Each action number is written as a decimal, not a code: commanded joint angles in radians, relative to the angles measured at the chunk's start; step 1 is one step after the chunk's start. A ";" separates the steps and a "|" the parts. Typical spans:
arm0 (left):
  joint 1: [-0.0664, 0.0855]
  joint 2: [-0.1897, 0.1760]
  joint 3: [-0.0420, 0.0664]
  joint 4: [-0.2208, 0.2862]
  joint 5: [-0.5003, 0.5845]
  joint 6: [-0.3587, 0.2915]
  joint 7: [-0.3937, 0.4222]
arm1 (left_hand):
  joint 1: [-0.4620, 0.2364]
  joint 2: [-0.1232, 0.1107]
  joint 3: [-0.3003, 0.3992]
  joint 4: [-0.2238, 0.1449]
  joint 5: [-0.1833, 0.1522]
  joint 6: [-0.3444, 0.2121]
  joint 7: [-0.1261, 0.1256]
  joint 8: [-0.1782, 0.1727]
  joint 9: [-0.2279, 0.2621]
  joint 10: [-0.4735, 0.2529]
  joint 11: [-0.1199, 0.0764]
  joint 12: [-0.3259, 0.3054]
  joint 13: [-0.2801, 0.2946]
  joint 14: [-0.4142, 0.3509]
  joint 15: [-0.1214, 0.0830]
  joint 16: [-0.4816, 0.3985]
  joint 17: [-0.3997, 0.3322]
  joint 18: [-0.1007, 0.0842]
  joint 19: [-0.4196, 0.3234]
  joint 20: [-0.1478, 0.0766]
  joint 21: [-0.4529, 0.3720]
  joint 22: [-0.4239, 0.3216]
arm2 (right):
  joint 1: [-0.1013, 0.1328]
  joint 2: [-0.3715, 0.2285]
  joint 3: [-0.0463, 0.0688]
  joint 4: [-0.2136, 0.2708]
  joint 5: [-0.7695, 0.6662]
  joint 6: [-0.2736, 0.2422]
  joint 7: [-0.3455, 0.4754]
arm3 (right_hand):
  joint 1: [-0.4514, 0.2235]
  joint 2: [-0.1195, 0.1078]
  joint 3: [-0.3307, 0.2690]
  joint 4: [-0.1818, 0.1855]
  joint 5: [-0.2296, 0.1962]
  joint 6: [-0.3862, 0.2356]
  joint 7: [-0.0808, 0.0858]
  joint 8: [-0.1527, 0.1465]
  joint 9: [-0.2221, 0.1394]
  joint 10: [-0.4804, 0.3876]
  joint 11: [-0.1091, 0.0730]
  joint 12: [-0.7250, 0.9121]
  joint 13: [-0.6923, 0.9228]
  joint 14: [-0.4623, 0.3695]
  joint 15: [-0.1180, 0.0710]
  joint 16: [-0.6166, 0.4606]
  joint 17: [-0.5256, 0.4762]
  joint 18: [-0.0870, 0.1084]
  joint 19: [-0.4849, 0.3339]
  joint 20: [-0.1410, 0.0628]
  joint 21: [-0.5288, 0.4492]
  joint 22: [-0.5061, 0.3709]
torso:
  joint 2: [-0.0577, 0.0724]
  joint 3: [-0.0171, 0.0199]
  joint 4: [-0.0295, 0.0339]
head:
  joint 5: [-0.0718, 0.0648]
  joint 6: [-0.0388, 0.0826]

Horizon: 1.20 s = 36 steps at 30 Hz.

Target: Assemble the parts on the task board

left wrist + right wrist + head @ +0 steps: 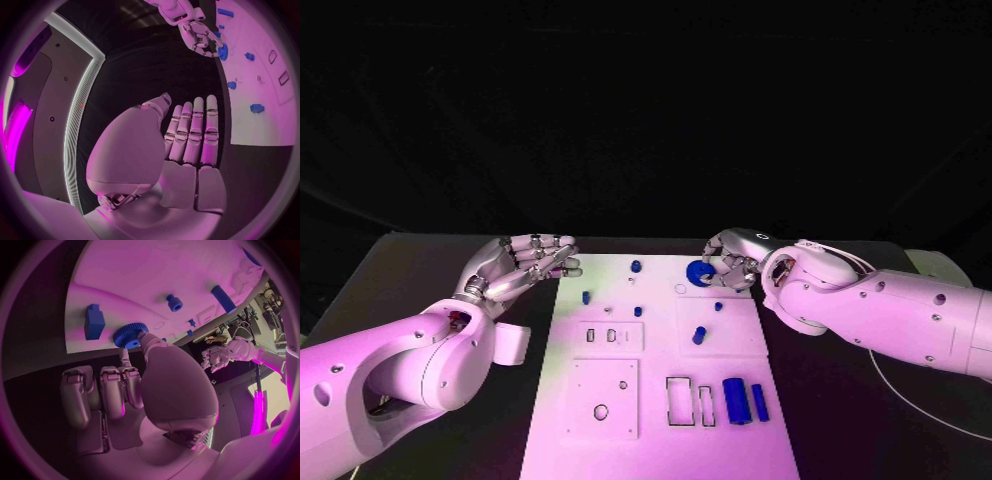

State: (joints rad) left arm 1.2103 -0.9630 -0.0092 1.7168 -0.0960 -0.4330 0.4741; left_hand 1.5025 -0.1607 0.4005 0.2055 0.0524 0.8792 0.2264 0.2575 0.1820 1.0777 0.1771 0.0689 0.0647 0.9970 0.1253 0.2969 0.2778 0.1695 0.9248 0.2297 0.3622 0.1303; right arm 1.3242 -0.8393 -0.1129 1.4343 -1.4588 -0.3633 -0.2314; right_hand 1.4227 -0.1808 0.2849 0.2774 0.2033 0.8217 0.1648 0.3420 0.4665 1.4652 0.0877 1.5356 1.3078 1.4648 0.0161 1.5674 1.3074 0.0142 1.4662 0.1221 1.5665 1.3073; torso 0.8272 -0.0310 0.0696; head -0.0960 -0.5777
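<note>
**Right hand on the blue gear**

The right hand (733, 262) pinches a blue gear (700, 272) at the far edge of the task board (661, 400). The left hand (524, 262) hovers beside the board, fingers spread, holding nothing.

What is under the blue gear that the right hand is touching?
The blue gear sits on the white task board, at the right hand's fingertips. Whether a peg or hole lies beneath cannot be seen; the gear covers that spot.
</note>
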 commanded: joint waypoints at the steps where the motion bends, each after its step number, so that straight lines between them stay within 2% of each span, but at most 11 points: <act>1: 0.001 0.001 0.001 0.002 0.002 0.021 0.001 | -0.007 0.005 0.004 0.000 -0.002 -0.006 0.015 -0.006 -0.001 -0.004 0.002 -0.005 0.001 -0.005 0.004 -0.005 0.001 0.012 -0.006 0.000 -0.004 -0.002 | -0.005 0.001 -0.003 0.008 -0.086 -0.020 -0.045 | -0.005 -0.003 0.013 -0.001 0.016 0.011 -0.002 -0.003 -0.002 0.075 -0.007 0.004 0.233 0.106 -0.005 0.003 0.263 -0.014 0.105 -0.004 0.004 0.263 | 0.000 -0.0002 0.0008 | -0.001 0.000; 4: 0.001 0.001 0.001 0.001 0.002 0.022 0.000 | -0.007 0.005 0.004 0.000 -0.002 -0.006 0.015 -0.006 -0.001 -0.004 0.002 -0.005 0.001 -0.005 0.004 -0.005 0.001 0.012 -0.006 0.000 -0.004 -0.002 | -0.006 -0.001 -0.003 0.019 -0.103 -0.045 -0.053 | -0.004 0.000 0.031 -0.004 0.033 0.025 -0.006 0.000 -0.003 0.081 -0.010 0.010 0.239 0.106 -0.008 0.003 0.263 -0.014 0.105 -0.006 0.004 0.263 | 0.000 -0.0002 0.0006 | 0.001 0.000; 11: 0.001 0.002 0.001 -0.001 0.002 0.025 -0.003 | -0.009 0.005 0.004 0.000 -0.002 -0.007 0.015 -0.007 -0.001 -0.005 0.002 -0.005 0.001 -0.005 0.004 -0.006 0.002 0.011 -0.006 0.000 -0.004 -0.002 | -0.007 -0.009 -0.003 0.055 -0.110 -0.103 -0.057 | -0.014 -0.009 0.069 -0.010 0.082 0.048 -0.013 -0.003 -0.004 0.088 -0.017 0.017 0.246 0.106 -0.014 0.003 0.263 -0.014 0.105 -0.013 0.004 0.263 | -0.001 0.0003 0.0000 | 0.005 0.001; 19: 0.001 0.003 0.001 -0.003 0.002 0.026 -0.004 | -0.009 0.005 0.004 0.000 -0.002 -0.007 0.015 -0.007 -0.001 -0.005 0.002 -0.005 0.001 -0.005 0.004 -0.006 0.002 0.011 -0.006 0.000 -0.004 -0.002 | 0.004 -0.014 0.002 0.126 -0.128 -0.147 -0.072 | -0.019 -0.012 0.080 -0.012 0.094 0.052 -0.015 -0.005 -0.005 0.090 -0.019 0.018 0.247 0.106 -0.015 0.003 0.263 -0.014 0.105 -0.014 0.004 0.263 | -0.001 -0.0010 -0.0001 | 0.010 0.007; 23: 0.001 0.004 0.001 -0.004 0.002 0.027 -0.005 | -0.009 0.005 0.004 0.000 -0.002 -0.007 0.015 -0.007 -0.001 -0.005 0.002 -0.005 0.001 -0.005 0.004 -0.006 0.002 0.011 -0.006 0.000 -0.004 -0.002 | 0.010 0.008 0.002 0.157 -0.138 -0.154 -0.080 | -0.019 -0.012 0.085 -0.014 0.097 0.054 -0.015 -0.006 -0.005 0.089 -0.019 0.018 0.247 0.106 -0.016 0.003 0.263 -0.014 0.105 -0.014 0.004 0.263 | 0.000 -0.0003 0.0002 | 0.013 0.007; 30: 0.001 0.007 0.001 -0.004 0.002 0.029 -0.006 | -0.009 0.005 0.004 0.000 -0.002 -0.007 0.015 -0.007 -0.001 -0.005 0.002 -0.005 0.001 -0.005 0.004 -0.006 0.002 0.011 -0.006 0.000 -0.004 -0.002 | 0.010 0.070 0.002 0.155 -0.147 -0.153 -0.086 | -0.020 -0.012 0.085 -0.014 0.097 0.053 -0.015 -0.006 -0.005 0.088 -0.019 0.017 0.246 0.106 -0.016 0.003 0.263 -0.014 0.105 -0.015 0.004 0.263 | 0.000 -0.0025 0.0037 | 0.015 0.006; 36: 0.001 0.008 0.001 -0.004 0.002 0.030 -0.006 | -0.009 0.005 0.004 0.000 -0.002 -0.007 0.015 -0.007 -0.001 -0.005 0.002 -0.005 0.001 -0.005 0.004 -0.006 0.002 0.011 -0.006 0.000 -0.004 -0.002 | 0.005 0.120 0.000 0.127 -0.150 -0.150 -0.086 | -0.025 -0.013 0.088 -0.012 0.096 0.052 -0.014 -0.009 -0.005 0.087 -0.019 0.015 0.244 0.106 -0.016 0.003 0.263 -0.014 0.105 -0.015 0.004 0.263 | 0.001 -0.0029 0.0028 | 0.019 0.003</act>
State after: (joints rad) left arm 1.2103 -0.9579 -0.0093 1.7111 -0.0960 -0.4231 0.4641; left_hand 1.4985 -0.1567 0.4005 0.2055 0.0524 0.8792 0.2264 0.2575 0.1821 1.0777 0.1771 0.0689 0.0647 0.9970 0.1253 0.2969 0.2783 0.1696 0.9248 0.2297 0.3622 0.1294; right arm 1.3313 -0.7235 -0.1126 1.5675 -1.5843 -0.5071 -0.3065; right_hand 1.4069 -0.1968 0.3673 0.2660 0.2944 0.8684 0.1463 0.3361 0.4613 1.4650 0.0731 1.5470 1.3074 1.4648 0.0085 1.5674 1.3080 0.0144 1.4663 0.1145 1.5664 1.3078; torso 0.8274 -0.0334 0.0722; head -0.0783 -0.5730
